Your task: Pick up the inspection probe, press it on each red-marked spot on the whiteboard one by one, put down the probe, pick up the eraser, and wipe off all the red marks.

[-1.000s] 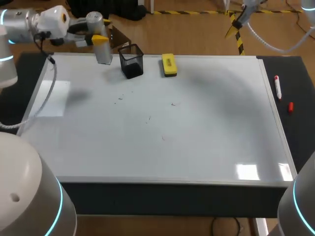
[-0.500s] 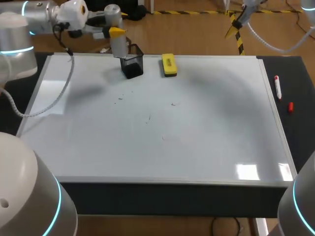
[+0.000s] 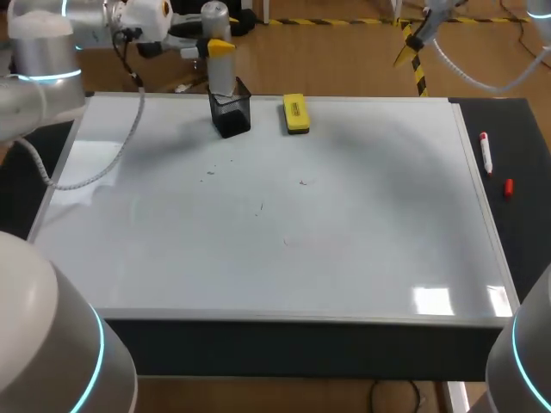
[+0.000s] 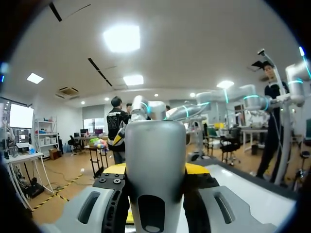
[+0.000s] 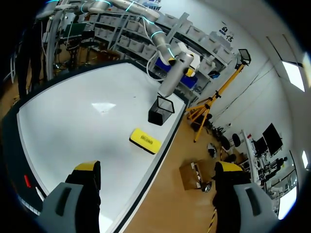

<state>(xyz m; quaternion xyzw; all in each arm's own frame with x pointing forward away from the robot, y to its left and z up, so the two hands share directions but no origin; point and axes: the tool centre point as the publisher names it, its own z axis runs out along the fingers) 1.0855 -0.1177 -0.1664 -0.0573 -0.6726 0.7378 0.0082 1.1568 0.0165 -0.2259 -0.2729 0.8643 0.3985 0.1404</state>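
Whiteboard [image 3: 344,249] lies flat and covers most of the table [image 3: 527,120]. A dark strip of table shows along the right side.

Left arm comes in over the far-left corner. Left gripper [image 3: 217,49] is pinching the probe [image 3: 224,77], with the yellow fingers [image 4: 198,168] pressed on both sides of its silver body. Probe's long axis is close to vertical: rounded top up, lower end down at the mouth of the cup [image 3: 231,114]. Can't tell whether the tip is inside the cup or just above the rim, because the probe body hides that spot in the head view.

Right gripper [image 5: 158,167] is high, beyond the far edge of the table. Its fingers [image 5: 87,167] are spread wide with nothing between them.

Cup is black, standing upright on the board near the far edge. The inside is dark, so contents are unreadable.

Yellow eraser [image 3: 295,114] lies flat just right of the cup, not touching it, long axis running near-to-far.

Red-and-white marker [image 3: 485,152] is on the dark strip, and its red cap [image 3: 508,187] lies apart, nearer the front.

A few faint marks [image 3: 209,173] are scattered mid-board, too small to tell their colour.
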